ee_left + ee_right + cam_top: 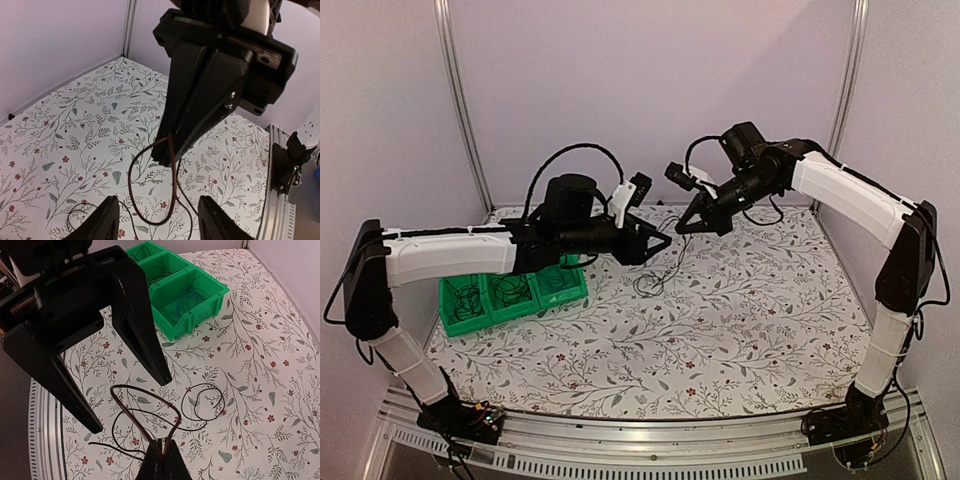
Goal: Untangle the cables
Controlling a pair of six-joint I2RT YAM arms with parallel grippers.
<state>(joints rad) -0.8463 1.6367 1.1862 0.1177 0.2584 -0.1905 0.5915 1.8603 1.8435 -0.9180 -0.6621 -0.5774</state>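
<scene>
Right fingers [192, 112] pinch cable [129, 181]; bin [520, 308] label unreadable.

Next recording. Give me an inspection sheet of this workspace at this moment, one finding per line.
Surface: floral-print table cover, lying flat.
Job's things: a thin dark cable hangs in loops from the right pincer toward the cover. A blue cable sits in one end compartment of the green bin, with black wires in the other two.
Clutter: nothing seen.
Grippers: the left pincer is open, holds nothing and faces the right one. The right pincer is shut on the thin dark cable.
Cables: a thick black hose arches above the left arm.
Surroundings: pale walls, with a metal rail along the near edge.
</scene>
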